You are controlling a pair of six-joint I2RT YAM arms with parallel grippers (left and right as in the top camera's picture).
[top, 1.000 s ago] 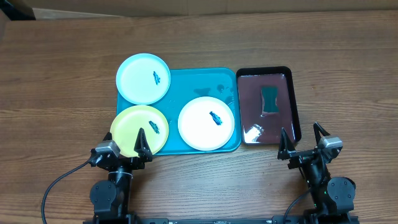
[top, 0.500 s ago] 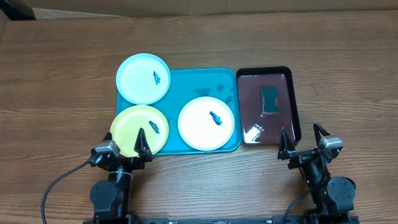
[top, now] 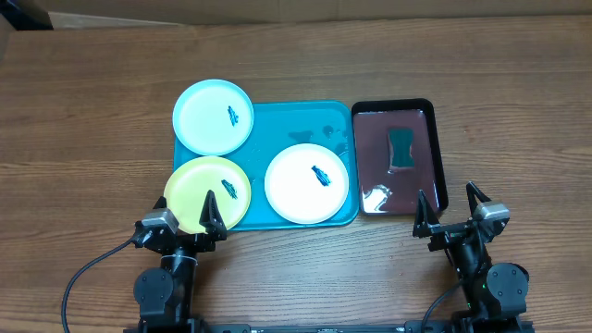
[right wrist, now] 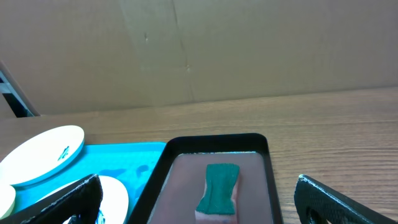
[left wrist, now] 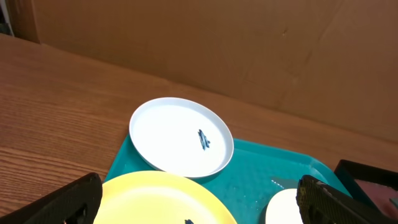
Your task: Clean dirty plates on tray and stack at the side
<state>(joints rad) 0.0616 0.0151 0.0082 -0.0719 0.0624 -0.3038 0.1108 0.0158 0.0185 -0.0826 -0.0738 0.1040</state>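
plates (top: 305, 182) on the tray (top: 301, 125) untouched, left hand (top: 185, 215) and right hand (top: 447, 205) both spread wide, empty

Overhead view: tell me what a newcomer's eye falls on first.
The turquoise tray at mid-table carries three smeared plates: a pale blue plate overhanging its far left corner, a yellow-green plate overhanging the near left corner, a white plate at near right. Beside it on the right sits a black tray of dark liquid with a green sponge in it.
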